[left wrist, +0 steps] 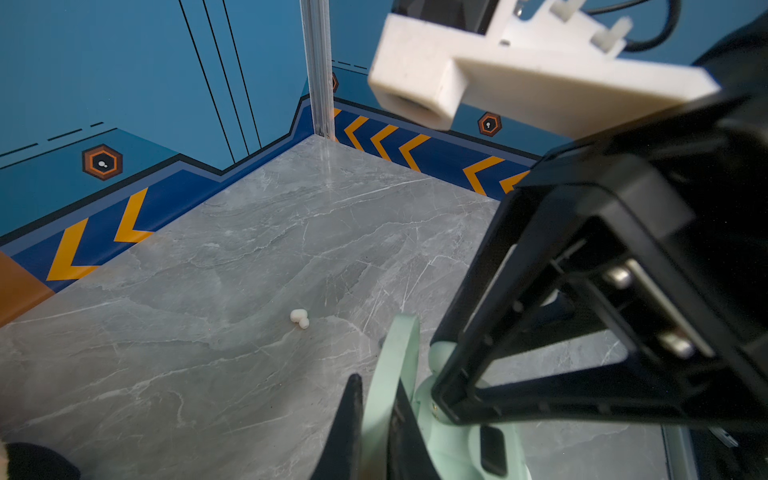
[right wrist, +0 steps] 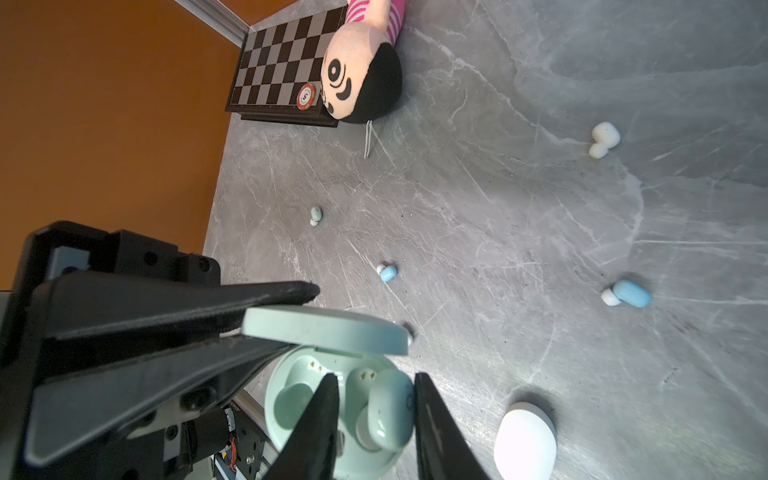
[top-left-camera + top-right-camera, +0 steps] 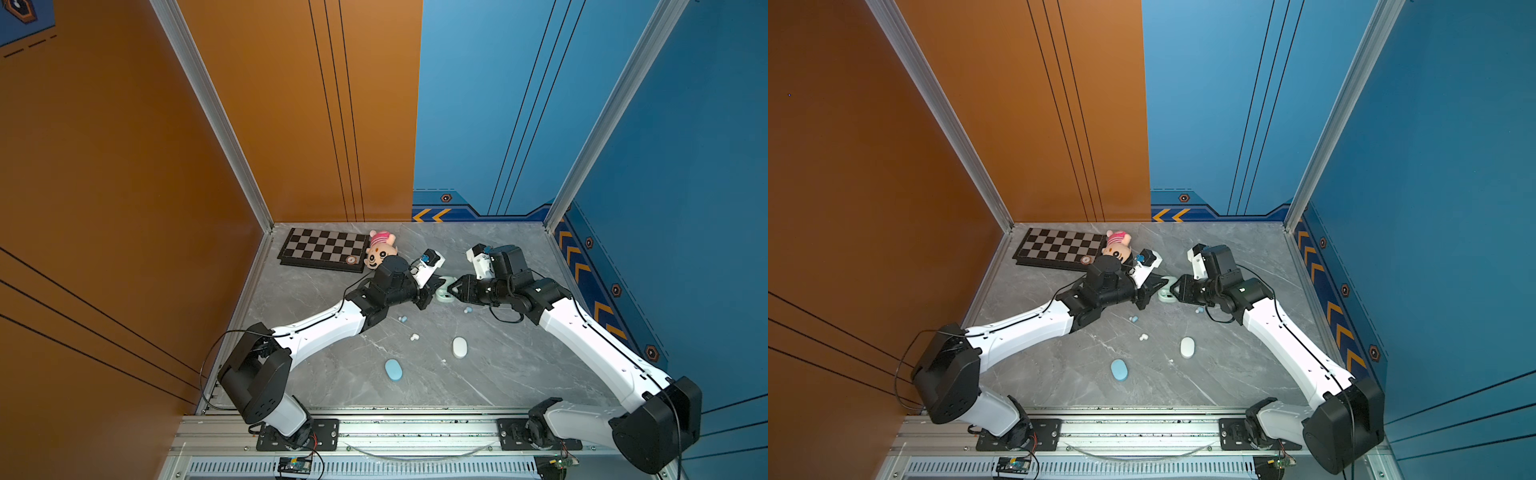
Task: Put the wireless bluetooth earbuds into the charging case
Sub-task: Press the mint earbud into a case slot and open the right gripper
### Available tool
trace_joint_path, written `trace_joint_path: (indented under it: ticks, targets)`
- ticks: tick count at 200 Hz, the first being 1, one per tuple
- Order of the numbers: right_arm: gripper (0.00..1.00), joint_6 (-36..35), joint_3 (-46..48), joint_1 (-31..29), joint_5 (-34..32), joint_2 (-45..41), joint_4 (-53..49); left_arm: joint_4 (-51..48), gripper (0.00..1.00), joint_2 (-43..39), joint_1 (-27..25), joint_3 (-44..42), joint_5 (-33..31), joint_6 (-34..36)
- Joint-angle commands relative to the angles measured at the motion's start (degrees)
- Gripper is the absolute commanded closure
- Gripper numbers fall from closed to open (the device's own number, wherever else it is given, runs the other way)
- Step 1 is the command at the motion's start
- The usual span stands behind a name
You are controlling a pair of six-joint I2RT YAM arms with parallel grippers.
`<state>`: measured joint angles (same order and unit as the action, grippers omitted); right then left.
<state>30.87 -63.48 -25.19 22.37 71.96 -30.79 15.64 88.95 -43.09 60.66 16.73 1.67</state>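
Right gripper point(image 2: 376, 378) stands with its jaws apart, straddling a mint earbud point(image 2: 386, 415) that lies in one well of the open mint charging case point(image 2: 274, 390); the neighbouring well point(image 2: 293, 401) is empty. Our left gripper point(image 2: 291, 320) is clamped on the case's lid point(image 2: 332, 328).

We judge the bud may not be fully seated, so a jaw brushing it on the way out could lift it. Holding the lid alone lets the base pivot or slide. The second mint earbud point(image 2: 316, 215) lies well apart, toward the chessboard point(image 2: 274, 70) and plush doll point(image 2: 357, 75).

Our grey marbled tabletop point(image 2: 519, 208) looks hard and smooth, so tiny buds would skid. Orange and blue wall panels point(image 3: 104, 166) with aluminium posts point(image 3: 216, 116) close it in.
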Motion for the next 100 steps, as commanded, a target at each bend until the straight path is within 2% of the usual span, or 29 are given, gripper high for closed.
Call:
trace_joint_path:
  ticks: [1, 100]
  targets:
    - [0.67, 0.2, -1.4, -0.4, 0.7, -2.2, 1.9, 0.8, 1.0, -0.3, -0.5, 0.5, 1.0, 0.3]
    - [0.65, 0.3, -2.0, -0.9, 0.8, -1.3, 2.2, 0.8, 1.0, 0.0, -0.6, 0.8, 0.9, 0.4]
